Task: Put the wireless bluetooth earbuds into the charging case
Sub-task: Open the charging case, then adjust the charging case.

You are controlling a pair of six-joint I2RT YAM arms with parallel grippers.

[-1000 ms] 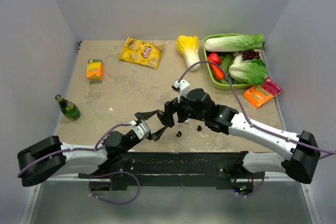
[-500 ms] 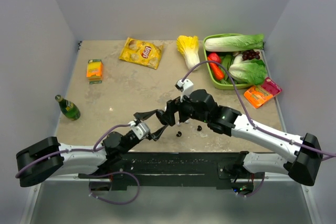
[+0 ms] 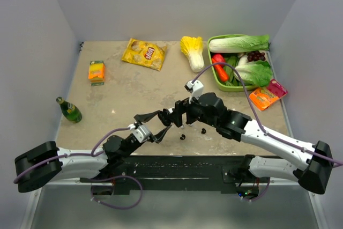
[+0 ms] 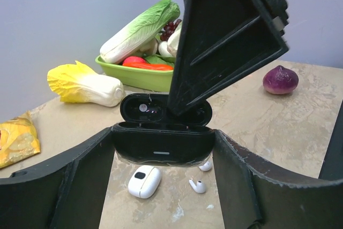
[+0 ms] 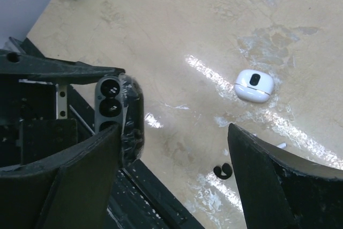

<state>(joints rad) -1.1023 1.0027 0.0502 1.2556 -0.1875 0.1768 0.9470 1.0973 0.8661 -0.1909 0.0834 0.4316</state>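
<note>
Hovering empty with its jaws apart, the right tool (image 5: 174, 131) has a black earbud (image 5: 222, 171) on the desk (image 5: 187, 25) just below, near 1 finger; the left tool (image 3: 154, 126) clamps the open black case (image 4: 161, 144) alongside.

Has charging case (image 4: 161, 146) in left gripper (image 4: 163, 135) near six o'clock of table (image 3: 123, 89); second case (image 4: 144, 181) lying just beyond, earbuds toward five; bottle (image 3: 69, 110) at nine, chip bag (image 3: 144, 53) at eleven, basket (image 3: 210, 46) at one.

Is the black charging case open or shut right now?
Open. The black case has its lid raised behind it; its wells are exposed.
</note>
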